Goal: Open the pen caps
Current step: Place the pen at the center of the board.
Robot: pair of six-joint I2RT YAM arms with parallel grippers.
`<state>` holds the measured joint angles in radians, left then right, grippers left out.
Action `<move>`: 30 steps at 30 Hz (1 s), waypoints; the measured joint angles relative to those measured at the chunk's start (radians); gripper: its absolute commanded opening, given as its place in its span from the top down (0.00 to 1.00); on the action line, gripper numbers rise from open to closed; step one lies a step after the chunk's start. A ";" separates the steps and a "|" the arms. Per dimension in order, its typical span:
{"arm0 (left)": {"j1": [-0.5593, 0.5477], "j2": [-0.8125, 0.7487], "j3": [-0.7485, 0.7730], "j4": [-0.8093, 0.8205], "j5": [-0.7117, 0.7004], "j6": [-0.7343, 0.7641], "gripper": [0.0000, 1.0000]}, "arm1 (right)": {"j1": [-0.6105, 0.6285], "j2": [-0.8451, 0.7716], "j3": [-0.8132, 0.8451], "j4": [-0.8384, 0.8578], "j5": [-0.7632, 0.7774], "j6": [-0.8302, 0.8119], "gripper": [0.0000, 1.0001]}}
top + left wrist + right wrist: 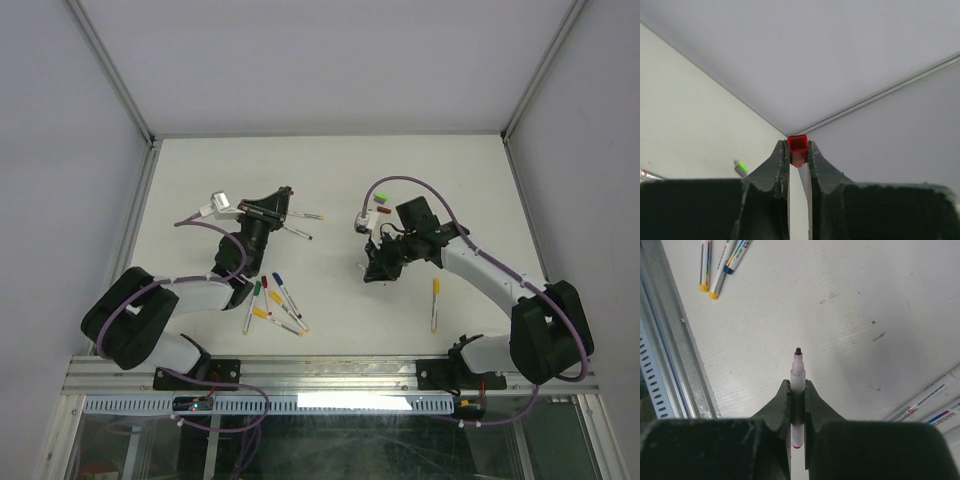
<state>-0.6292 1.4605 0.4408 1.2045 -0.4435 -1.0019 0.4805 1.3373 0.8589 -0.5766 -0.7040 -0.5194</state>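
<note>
One red cap (798, 145) is pinched between the fingertips of the left gripper (798, 151), held up off the table (200, 165). Its long axis runs along the fingers and its hollow mouth faces back toward the wrist camera. The left wrist view shows it clearly; from above it is only a small red spot.

To the right of the left gripper, the right gripper (798, 387) is clamped on one uncapped pen barrel (798, 371), whose dark tip points out past the fingers.

Two loose caps lie on the table to the right of the left gripper: a green cap (381, 198) and a dark red cap (384, 211).

Two pens (300, 233) lie just right of the left gripper, and a yellow-ended pen (436, 303) lies far to its right. A pen cluster (272, 303) sits nearer the bases; I cannot count it exactly.
</note>
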 measured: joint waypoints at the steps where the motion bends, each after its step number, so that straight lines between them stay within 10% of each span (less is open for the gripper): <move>1: 0.000 -0.020 0.000 -0.010 0.000 0.010 1.00 | 0.000 0.001 -0.001 0.001 0.007 0.007 1.00; 15: 0.000 -0.312 -0.092 -0.357 0.173 0.132 1.00 | 0.013 0.211 0.004 0.060 0.360 0.214 0.99; 30: 0.000 -0.446 -0.179 -0.504 0.192 0.130 1.00 | 0.081 0.296 0.067 0.161 0.602 0.328 0.71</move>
<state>-0.6296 1.0149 0.2619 0.7010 -0.2516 -0.8722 0.5617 1.6329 0.9257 -0.4160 -0.1024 -0.1913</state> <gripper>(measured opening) 0.105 0.273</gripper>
